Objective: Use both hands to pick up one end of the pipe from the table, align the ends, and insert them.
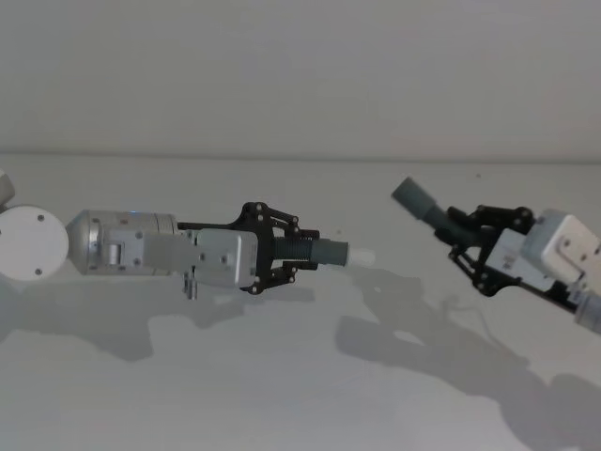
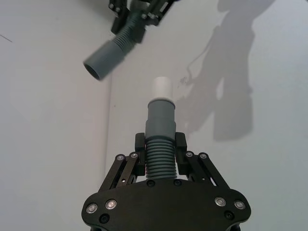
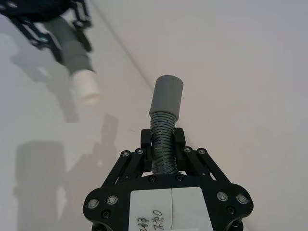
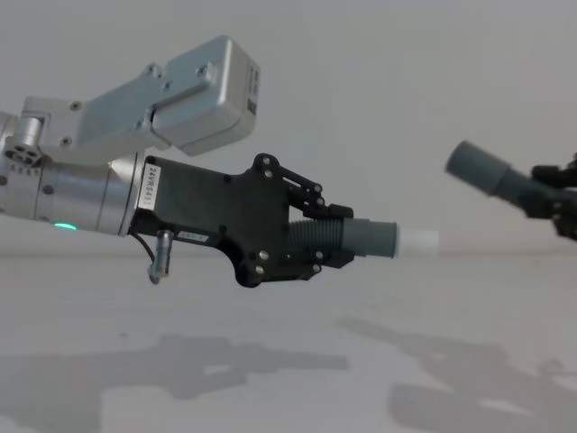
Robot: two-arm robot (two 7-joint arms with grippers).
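Both pipe pieces are held above the table (image 1: 282, 385). My left gripper (image 1: 299, 252) is shut on the corrugated part of one piece (image 1: 324, 252), whose grey cuff ends in a white tip (image 1: 362, 254) pointing right. My right gripper (image 1: 467, 232) is shut on the other piece, its plain sleeve end (image 1: 413, 199) pointing up and left. A gap separates the two ends, and the sleeve sits higher than the tip. In the left wrist view the white tip (image 2: 161, 88) points ahead while the sleeve's open mouth (image 2: 107, 58) is off to one side. The chest view shows tip (image 4: 419, 242) and sleeve (image 4: 482, 170) apart.
The table's far edge meets a plain wall (image 1: 300, 75). Arm shadows fall on the surface below both grippers.
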